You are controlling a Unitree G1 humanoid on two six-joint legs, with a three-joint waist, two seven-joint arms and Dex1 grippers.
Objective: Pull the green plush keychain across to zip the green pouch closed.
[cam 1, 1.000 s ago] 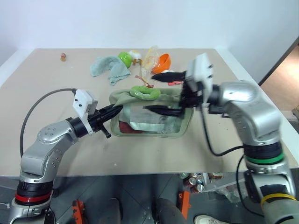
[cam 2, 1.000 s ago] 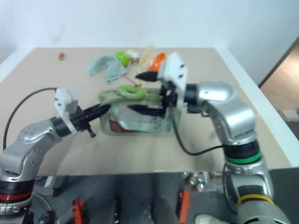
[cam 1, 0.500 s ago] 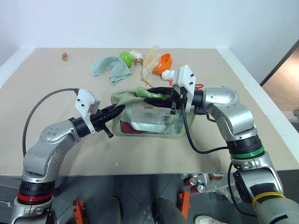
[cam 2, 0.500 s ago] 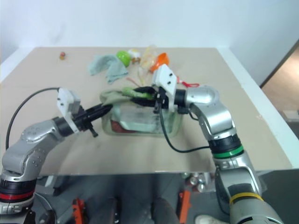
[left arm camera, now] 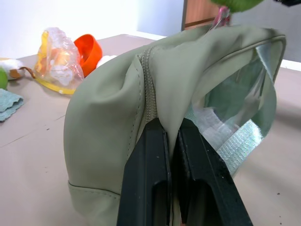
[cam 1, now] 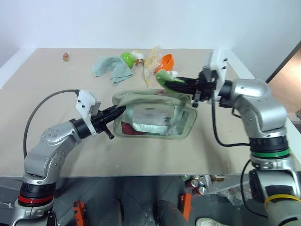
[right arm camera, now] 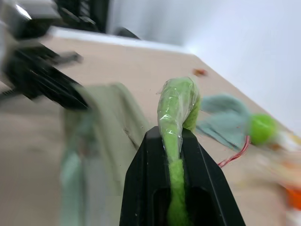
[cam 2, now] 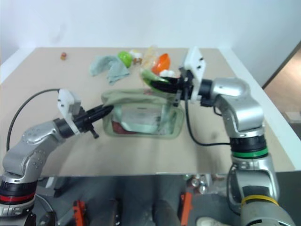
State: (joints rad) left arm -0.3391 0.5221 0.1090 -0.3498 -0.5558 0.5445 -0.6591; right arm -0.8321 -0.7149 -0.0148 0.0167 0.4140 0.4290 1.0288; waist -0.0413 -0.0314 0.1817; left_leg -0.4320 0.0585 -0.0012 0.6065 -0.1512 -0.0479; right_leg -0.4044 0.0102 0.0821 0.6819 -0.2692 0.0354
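On the far left of the bench [cam 1: 56, 155] a small brown object [cam 1: 64, 57] is seen near the back edge. The left pincer [cam 1: 118, 110] is held level above the bench, its two black fingers pressed together on the fabric at the left end of the green pouch [cam 1: 155, 115]; in the left wrist view the cloth beside the zipper [left arm camera: 149, 94] is seen pinched between the fingers [left arm camera: 146, 179].

Behind the pouch, a crumpled teal cloth [cam 1: 110, 67] lies on the bench, with a glossy green ball [cam 1: 126, 58] just beside it and a small white piece [cam 1: 137, 54] next to that. Further right along the back a clear plastic bag [cam 1: 153, 59] and an orange bowl-shaped piece [cam 1: 165, 61] are set close together.

The green pouch rests in the middle of the bench, its left end held in the left pincer, its clear side panel [cam 1: 160, 120] turned toward the camera so that a pale green strap [cam 1: 148, 126] and something red [cam 1: 127, 128] are visible inside.

The green plush keychain [cam 1: 164, 77] is lifted off the bench above the pouch's right end, in front of the orange piece. It is clamped in the right pincer [cam 1: 176, 82], whose fingers are closed on the plush, as is plain in the right wrist view, where the fuzzy green ring [right arm camera: 178, 113] is squeezed between the two black fingers [right arm camera: 146, 179]. A red cord [right arm camera: 235, 153] is seen beyond it.
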